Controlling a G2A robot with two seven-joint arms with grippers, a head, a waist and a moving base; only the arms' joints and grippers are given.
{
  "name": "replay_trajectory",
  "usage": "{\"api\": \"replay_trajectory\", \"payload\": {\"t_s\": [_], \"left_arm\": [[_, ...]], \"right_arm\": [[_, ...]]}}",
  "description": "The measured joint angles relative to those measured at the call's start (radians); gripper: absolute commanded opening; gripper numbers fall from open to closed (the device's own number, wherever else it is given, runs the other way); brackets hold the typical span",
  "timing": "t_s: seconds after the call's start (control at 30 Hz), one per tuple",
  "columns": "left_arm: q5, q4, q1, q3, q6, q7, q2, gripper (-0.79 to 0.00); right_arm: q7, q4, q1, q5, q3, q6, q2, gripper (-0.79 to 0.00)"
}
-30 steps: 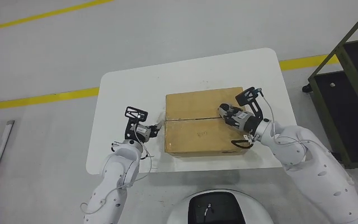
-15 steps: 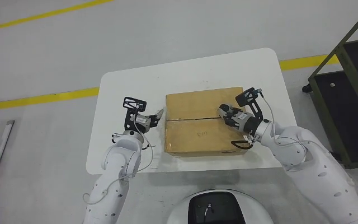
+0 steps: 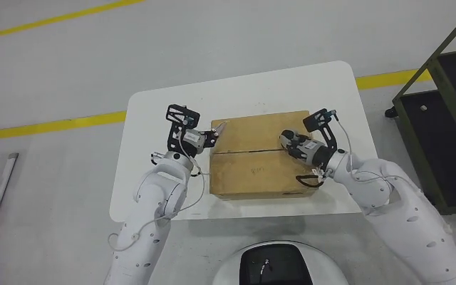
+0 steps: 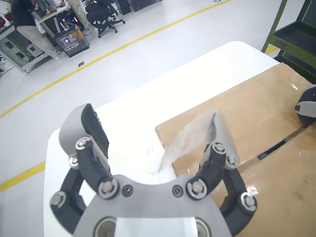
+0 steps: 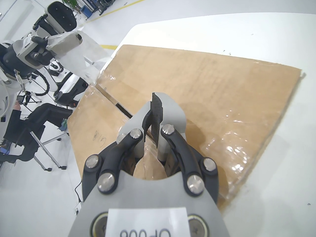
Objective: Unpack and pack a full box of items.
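Cardboard box (image 3: 249, 174) | left hand (image 4: 151, 115) splayed, edge | right hand (image 5: 156, 104) pinched, seam

arms (image 3: 160, 206): smooth white shells
left claw (image 4: 154, 117): grey fingers (image 4: 71, 124), black ribbed pads (image 4: 95, 127), silver screws (image 4: 106, 187)
right claw (image 5: 155, 102): white printed label (image 5: 147, 220)

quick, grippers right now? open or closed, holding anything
Left gripper: open, with a strip of clear tape clinging to one finger.
Right gripper: shut, nothing visible between its fingers, over the box.
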Motion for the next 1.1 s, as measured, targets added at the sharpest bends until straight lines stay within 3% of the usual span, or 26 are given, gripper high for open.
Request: {"api": "replay_trajectory", "payload": {"t_s": [0.37,0.9,0.97,1.0,1.03,1.07,1.1], "left_arm": [[-0.008,-0.015,-0.085,0.100,-0.041,0.015,-0.029,0.000],[-0.035,0.047,-0.209,0.282,-0.080,0.025,-0.090,0.000],[-0.034,0.053,-0.218,0.293,-0.080,0.026,-0.096,0.000],[-0.032,0.056,-0.222,0.297,-0.080,0.026,-0.099,0.000],[-0.030,0.057,-0.225,0.299,-0.079,0.024,-0.101,0.000],[-0.029,0.056,-0.226,0.298,-0.078,0.021,-0.102,0.000],[-0.026,0.052,-0.228,0.294,-0.077,0.016,-0.104,0.000]], "right_arm": [[0.024,-0.046,-0.022,0.057,0.144,0.040,0.017,-0.785],[0.043,-0.042,-0.099,0.122,0.412,0.068,0.048,-0.767],[0.052,-0.041,-0.102,0.152,0.428,0.070,0.049,-0.622],[0.061,-0.039,-0.103,0.175,0.437,0.071,0.050,-0.456],[0.070,-0.039,-0.104,0.193,0.442,0.070,0.051,-0.360],[0.079,-0.038,-0.103,0.210,0.448,0.065,0.052,0.000],[0.092,-0.037,-0.101,0.230,0.454,0.052,0.054,0.000]]}}
